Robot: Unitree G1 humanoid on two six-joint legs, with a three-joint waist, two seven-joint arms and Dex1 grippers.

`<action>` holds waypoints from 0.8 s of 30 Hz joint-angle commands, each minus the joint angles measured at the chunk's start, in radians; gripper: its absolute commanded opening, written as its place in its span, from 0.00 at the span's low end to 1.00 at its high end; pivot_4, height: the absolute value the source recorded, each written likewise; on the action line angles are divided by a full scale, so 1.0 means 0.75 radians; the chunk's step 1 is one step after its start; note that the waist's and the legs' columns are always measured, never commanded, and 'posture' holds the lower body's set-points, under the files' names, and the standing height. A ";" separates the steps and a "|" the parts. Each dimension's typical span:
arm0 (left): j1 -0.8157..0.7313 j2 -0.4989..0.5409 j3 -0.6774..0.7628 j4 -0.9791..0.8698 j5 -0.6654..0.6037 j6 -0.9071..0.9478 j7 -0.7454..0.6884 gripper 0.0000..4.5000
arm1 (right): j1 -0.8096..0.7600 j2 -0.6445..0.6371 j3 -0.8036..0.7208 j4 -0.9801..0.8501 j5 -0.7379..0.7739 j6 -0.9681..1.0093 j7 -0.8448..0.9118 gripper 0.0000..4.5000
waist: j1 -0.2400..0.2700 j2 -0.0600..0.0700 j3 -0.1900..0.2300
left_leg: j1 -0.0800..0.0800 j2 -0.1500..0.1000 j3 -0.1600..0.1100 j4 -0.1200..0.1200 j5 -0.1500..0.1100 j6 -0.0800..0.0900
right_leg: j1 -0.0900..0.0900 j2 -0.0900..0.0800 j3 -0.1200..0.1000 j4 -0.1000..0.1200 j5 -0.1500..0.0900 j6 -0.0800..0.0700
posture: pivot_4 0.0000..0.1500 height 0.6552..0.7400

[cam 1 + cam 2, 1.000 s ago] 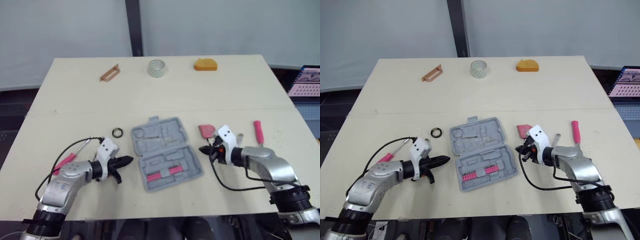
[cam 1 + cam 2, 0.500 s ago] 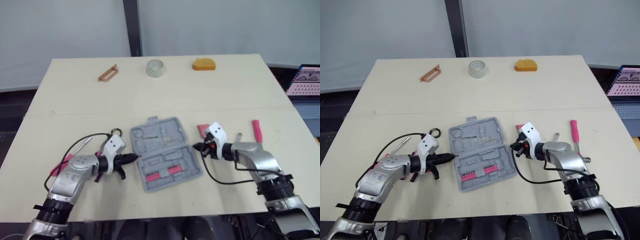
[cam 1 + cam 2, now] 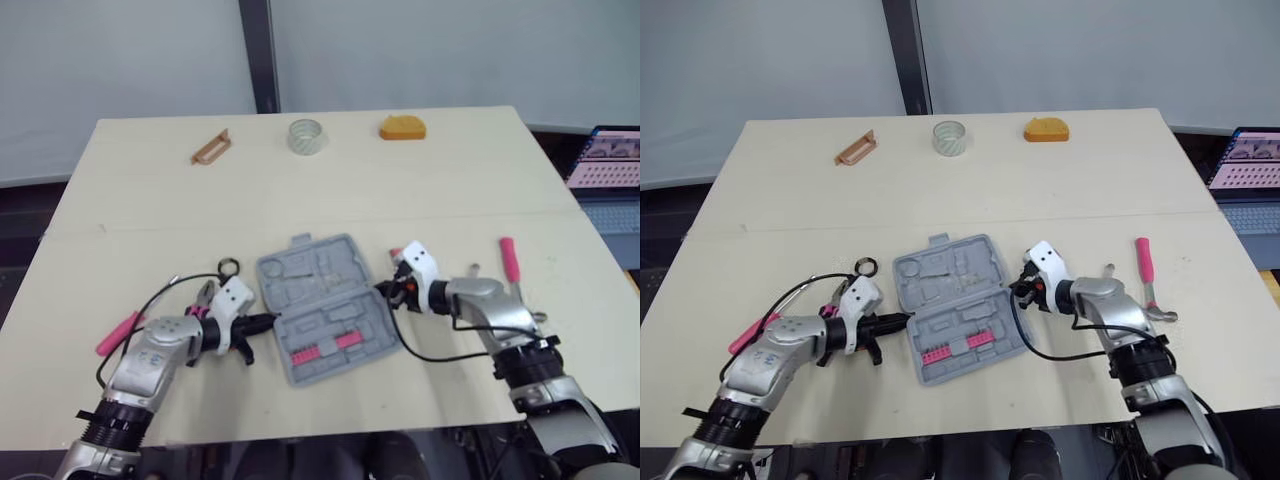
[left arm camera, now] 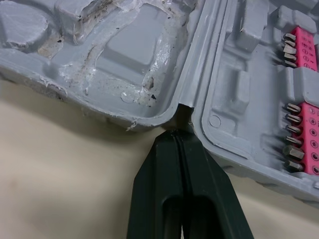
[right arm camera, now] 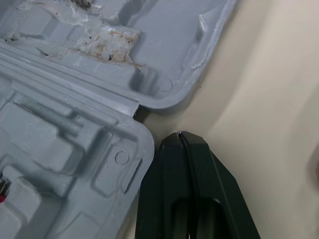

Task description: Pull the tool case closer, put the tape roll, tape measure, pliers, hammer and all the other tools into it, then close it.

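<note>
A pink-handled screwdriver (image 3: pixel 118 333) lies near the left edge of the tabletop (image 3: pixel 150 210). The left hand (image 4: pixel 178 133), fingers pressed together and holding nothing, touches the hinge notch on the left edge of the open grey tool case (image 3: pixel 325 305). The case lies flat at the near middle of the tabletop, with pink bit holders in its nearer half. The right hand (image 5: pixel 179 133), also closed and empty, points at the case's right edge by the hinge, just beside it. The hammer (image 3: pixel 510 262) lies further right. Near the far edge sit the tape roll (image 3: pixel 307 135) and the orange tape measure (image 3: pixel 402 127).
</note>
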 commanded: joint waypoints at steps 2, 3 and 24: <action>0.000 -0.007 0.002 0.018 0.016 -0.042 -0.014 0.01 | -0.021 0.008 -0.002 -0.004 -0.004 -0.036 0.053 0.00 | -0.001 0.000 0.000 | 0.000 0.000 0.000 0.000 0.000 0.000 | 0.000 0.000 0.000 0.000 0.000 0.000 | 1.00 1.00; 0.005 -0.006 0.002 0.018 0.018 -0.047 -0.015 0.01 | -0.019 0.009 -0.001 -0.009 -0.005 -0.037 0.059 0.00 | -0.001 0.000 0.000 | 0.000 0.000 0.000 0.000 0.000 0.000 | 0.000 0.000 0.000 0.000 0.000 0.000 | 1.00 1.00; 0.074 -0.025 -0.037 -0.058 0.025 -0.046 -0.033 0.01 | 0.173 -0.099 0.006 -0.303 0.005 0.049 0.181 0.00 | 0.001 0.000 0.000 | 0.001 0.000 0.000 0.000 0.000 0.000 | 0.000 0.000 0.000 0.001 0.000 0.000 | 1.00 1.00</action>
